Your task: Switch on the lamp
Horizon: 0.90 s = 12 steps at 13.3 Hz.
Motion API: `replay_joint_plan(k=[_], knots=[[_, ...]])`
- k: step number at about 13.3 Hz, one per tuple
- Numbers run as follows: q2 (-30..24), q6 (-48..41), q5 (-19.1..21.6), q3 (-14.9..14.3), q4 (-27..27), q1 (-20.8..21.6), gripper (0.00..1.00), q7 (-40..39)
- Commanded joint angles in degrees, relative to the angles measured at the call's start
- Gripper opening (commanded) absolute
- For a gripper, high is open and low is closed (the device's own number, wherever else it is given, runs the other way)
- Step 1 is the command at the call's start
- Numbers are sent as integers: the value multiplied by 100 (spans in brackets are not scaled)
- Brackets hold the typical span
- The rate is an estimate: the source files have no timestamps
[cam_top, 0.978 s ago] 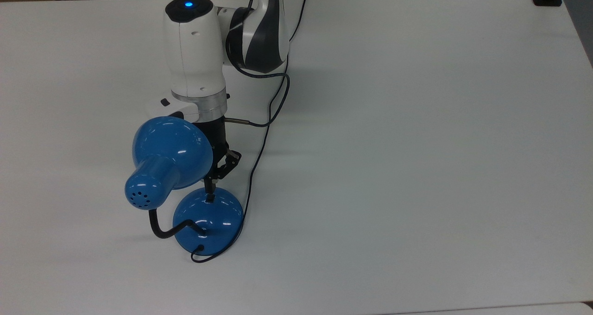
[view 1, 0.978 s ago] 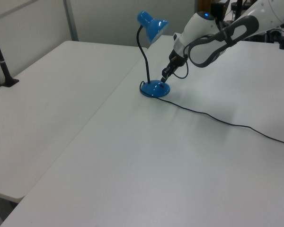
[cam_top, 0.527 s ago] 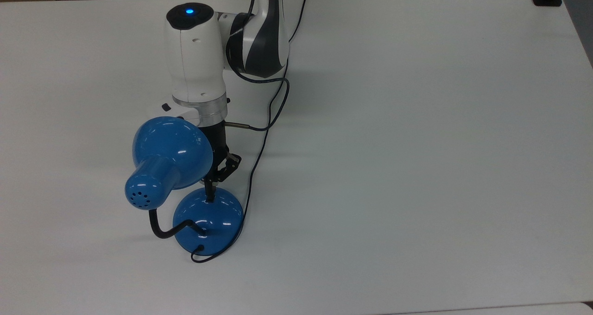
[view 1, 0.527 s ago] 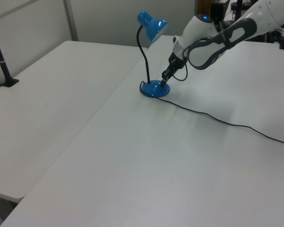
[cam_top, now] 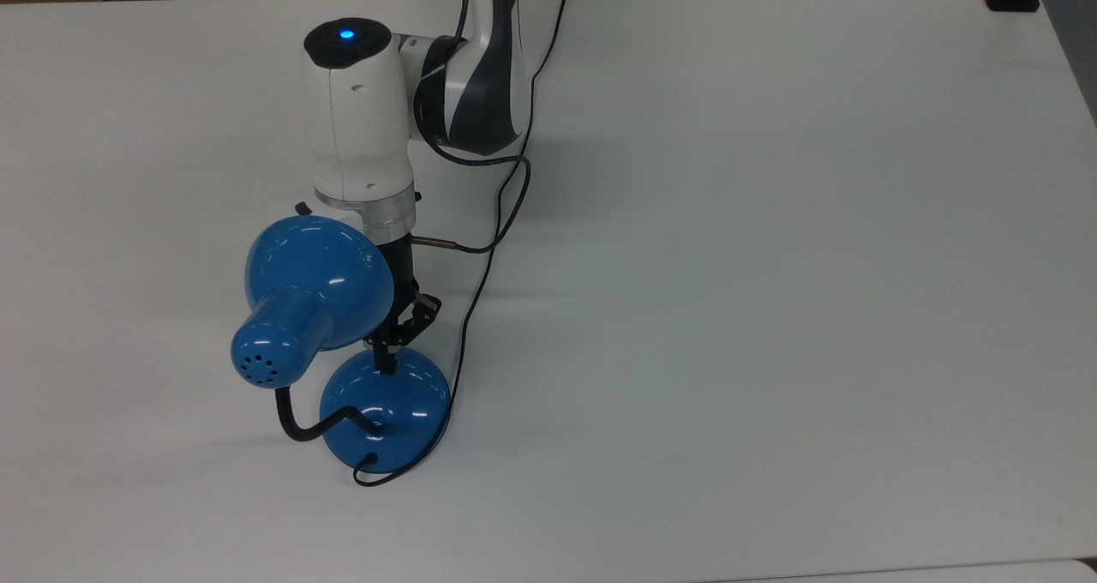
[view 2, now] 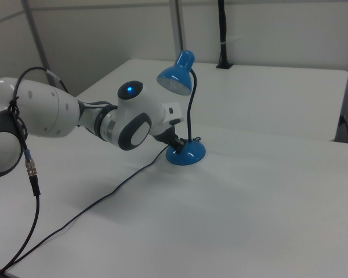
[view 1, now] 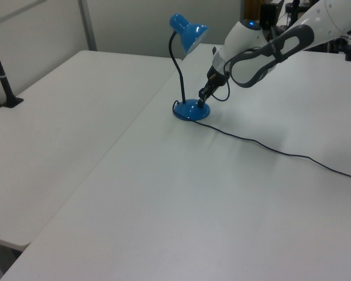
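My gripper (cam_top: pixel 387 353) is down on the lamp (cam_top: pixel 385 407), its tip on the top of the base.

In the top view, nearest is the cord (cam_top: pixel 377 478) looping at the base's lower edge, then the gooseneck (cam_top: pixel 296 420), then my tip on the dome where the switch seems to sit, though my finger covers it. The fingers look pressed together, holding nothing. The shade (cam_top: pixel 313 287) hides part of my hand behind it. In the right view my wrist (view 2: pixel 140 122) doesn't block the tip. The lamp stands on the table (cam_top: pixel 771 266), toward the top view's left. In the left view the tip (view 1: pixel 200 102) is a dark speck.
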Motion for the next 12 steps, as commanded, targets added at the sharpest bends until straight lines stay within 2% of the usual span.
replay_joint_plan(k=[1,12], knots=[[84,29,137,50,98,-17,0,-72],[515,29,49,41,511,1,0,51]])
